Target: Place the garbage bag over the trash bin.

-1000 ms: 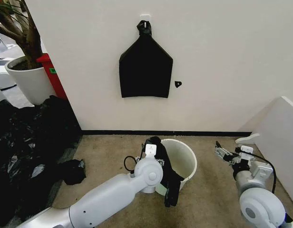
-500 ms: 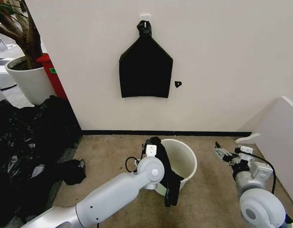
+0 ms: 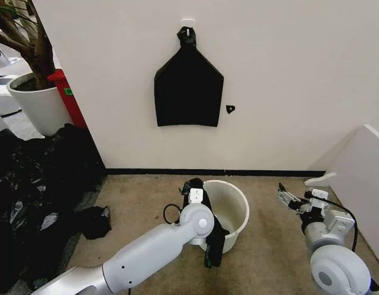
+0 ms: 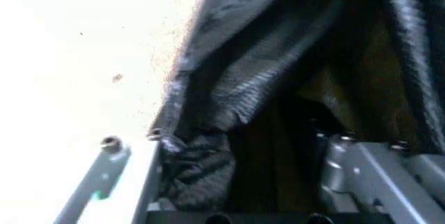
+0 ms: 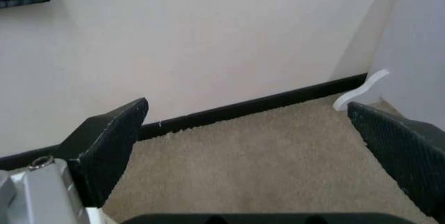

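Garbage bag (image 3: 215, 236) hangs over trash bin (image 3: 235, 206) rim, left pincer closing on it.

left gripper (image 3: 195, 195): tips hidden behind own wrist, jaws' grip unclear | garbage bag (image 3: 215, 236): upper part masked by left arm, blurred in left wrist view | trash bin (image 3: 234, 209): near wall and base covered | black film heap (image 3: 29, 184): cut off at left edge

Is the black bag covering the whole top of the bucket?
No, the bag hangs down one side of the bucket, whose mouth is open.
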{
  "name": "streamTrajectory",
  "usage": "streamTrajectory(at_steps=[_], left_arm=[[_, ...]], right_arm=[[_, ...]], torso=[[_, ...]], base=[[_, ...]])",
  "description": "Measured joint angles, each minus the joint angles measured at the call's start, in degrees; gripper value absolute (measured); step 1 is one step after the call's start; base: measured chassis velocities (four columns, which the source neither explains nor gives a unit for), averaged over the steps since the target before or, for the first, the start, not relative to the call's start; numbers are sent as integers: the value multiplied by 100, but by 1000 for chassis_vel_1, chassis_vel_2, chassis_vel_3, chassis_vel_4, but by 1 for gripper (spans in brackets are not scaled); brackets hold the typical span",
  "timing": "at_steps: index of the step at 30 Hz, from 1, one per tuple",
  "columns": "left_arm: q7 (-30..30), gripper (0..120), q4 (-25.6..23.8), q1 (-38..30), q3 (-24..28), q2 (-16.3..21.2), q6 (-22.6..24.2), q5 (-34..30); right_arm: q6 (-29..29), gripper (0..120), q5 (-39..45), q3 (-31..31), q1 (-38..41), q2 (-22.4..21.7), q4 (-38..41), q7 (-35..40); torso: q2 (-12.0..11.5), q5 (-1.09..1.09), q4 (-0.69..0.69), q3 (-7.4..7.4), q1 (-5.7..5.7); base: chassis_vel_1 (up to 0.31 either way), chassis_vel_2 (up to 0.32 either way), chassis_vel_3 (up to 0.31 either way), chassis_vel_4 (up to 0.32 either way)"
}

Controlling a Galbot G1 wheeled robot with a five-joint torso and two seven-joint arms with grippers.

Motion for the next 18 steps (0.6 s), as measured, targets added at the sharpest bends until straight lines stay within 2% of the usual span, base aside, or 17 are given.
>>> streamTrajectory(at_steps=[6,10,18], left_arm=[[13,19,-28,9,8,-14,-47,9],[89,7,-212,4,-6,50,-152,13],[392,2,-476,15,-57,223,-469,268]], right_arm=[[1,100,5,42,-15,1,14,0],[-30,100,119,130,-5,-7,58,0],[-158,100,315,223,16,-33,298,2]], torso=[[0,-2,-1,1,0],[0,-2,-1,1,0],[0,0,-2,2,0]], base=[[0,0,0,0],[0,0,0,0],[0,0,0,0]])
